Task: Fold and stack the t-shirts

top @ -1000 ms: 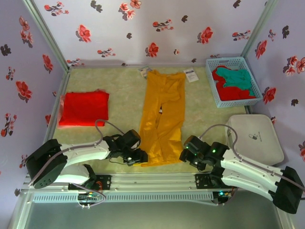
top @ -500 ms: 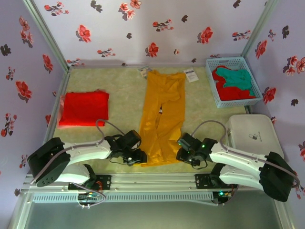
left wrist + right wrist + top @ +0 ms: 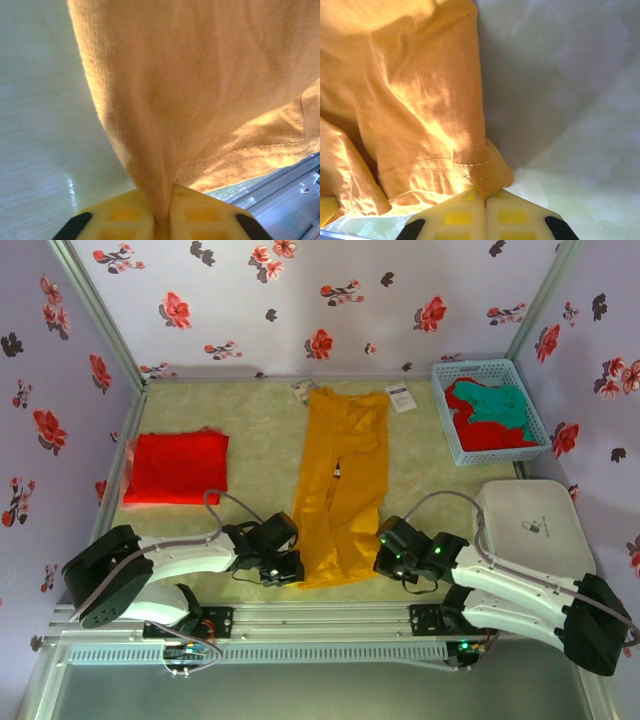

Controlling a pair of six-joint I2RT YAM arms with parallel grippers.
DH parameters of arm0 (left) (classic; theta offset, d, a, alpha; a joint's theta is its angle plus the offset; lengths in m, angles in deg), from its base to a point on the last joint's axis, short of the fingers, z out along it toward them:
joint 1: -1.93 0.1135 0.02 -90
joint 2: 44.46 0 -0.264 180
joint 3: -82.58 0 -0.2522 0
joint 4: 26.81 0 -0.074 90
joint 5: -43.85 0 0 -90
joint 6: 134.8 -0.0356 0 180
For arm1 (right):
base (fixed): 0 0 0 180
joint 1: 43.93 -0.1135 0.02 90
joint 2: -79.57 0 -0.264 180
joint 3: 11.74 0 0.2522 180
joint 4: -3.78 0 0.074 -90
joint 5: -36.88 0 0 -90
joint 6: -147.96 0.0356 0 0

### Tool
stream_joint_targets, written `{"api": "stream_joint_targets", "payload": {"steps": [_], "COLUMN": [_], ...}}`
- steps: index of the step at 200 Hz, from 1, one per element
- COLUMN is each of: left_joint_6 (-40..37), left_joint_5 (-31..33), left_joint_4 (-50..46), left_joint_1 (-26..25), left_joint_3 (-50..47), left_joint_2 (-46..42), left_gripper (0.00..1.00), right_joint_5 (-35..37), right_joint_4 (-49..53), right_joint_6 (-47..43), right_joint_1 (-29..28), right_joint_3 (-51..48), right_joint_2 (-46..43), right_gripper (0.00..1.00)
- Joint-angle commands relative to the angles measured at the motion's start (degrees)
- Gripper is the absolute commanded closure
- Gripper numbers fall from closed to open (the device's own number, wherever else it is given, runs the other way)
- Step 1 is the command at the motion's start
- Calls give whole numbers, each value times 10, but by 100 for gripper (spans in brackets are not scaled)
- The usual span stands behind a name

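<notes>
A mustard-yellow t-shirt [image 3: 340, 480] lies folded lengthwise down the middle of the table, its hem towards me. My left gripper [image 3: 296, 570] is shut on the hem's near left corner; its wrist view has that t-shirt [image 3: 200, 90] running up from between the yellow fingers [image 3: 115, 220]. My right gripper [image 3: 381, 558] is shut on the near right corner, the t-shirt's [image 3: 405, 100] stitched hem pinched between its fingers [image 3: 512, 217]. A folded red t-shirt [image 3: 177, 468] lies flat at the left. Red and teal t-shirts [image 3: 490, 412] are heaped in the basket.
The blue mesh basket [image 3: 443, 405] stands at the back right. A white box [image 3: 535, 530] sits at the right, beside my right arm. Two paper cards [image 3: 401, 398] lie by the yellow shirt's far end. A metal rail [image 3: 320, 618] runs along the table's near edge.
Both grippers have closed on the yellow t-shirt's near hem corners. The right gripper moved in leftward to the hem; the left one barely shifted.
</notes>
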State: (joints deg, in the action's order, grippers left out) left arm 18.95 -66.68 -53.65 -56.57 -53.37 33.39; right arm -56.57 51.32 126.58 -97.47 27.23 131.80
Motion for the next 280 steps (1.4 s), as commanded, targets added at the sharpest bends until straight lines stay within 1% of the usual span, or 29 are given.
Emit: {"api": "stream_joint_targets", "payload": {"steps": [1, 29, 52, 66, 81, 99, 119, 148, 174, 198, 215, 250, 266, 280], "left_joint_6": [-7, -6, -5, -9, -14, -14, -11, -1, 21, 8, 1, -7, -16, -24], "left_joint_5": [15, 16, 14, 9, 0, -6, -17, -28, -28, -18, -14, -8, -1, -2], "left_joint_4": [0, -13, -21, -24, -25, -22, -20, -22, -8, -56, -67, -73, -78, -80], "left_joint_1": [-4, -4, -5, -5, -5, -7, -14, -30, -36, -35, -34, -17, -1, 21], "left_joint_3": [9, 12, 16, 21, 27, 25, 26, 37, 56, 83, 85, 93, 102, 107], "left_joint_2": [-4, -23, -44, -47, -43, -38, -37, -52, -97, -116, -115, -116, -119, -119], "left_gripper": [93, 100, 100, 100, 100, 100, 100, 100, 100, 100, 100, 100, 100, 100], "right_joint_5": [0, -22, -35, -31, -20, -27, -28, -16, 9, 49, 62, 96, 134, 169], "right_joint_4": [68, 141, 191, 211, 212, 191, 190, 223, 251, 296, 300, 294, 288, 256], "right_joint_6": [37, 55, 84, 119, 164, 208, 232, 223, 209, 198, 194, 180, 173, 164], "right_joint_1": [-4, -4, -11, -18, -27, -29, -33, -39, -40, -42, -41, -42, -41, -37], "right_joint_3": [3, 27, 46, 49, 37, 9, -2, 27, 68, 109, 119, 146, 166, 174], "right_joint_2": [-19, -32, -50, -73, -110, -154, -185, -179, -170, -172, -171, -164, -163, -166], "right_gripper": [100, 100, 100, 100, 100, 100, 100, 100, 100, 100, 100, 100, 100, 100]}}
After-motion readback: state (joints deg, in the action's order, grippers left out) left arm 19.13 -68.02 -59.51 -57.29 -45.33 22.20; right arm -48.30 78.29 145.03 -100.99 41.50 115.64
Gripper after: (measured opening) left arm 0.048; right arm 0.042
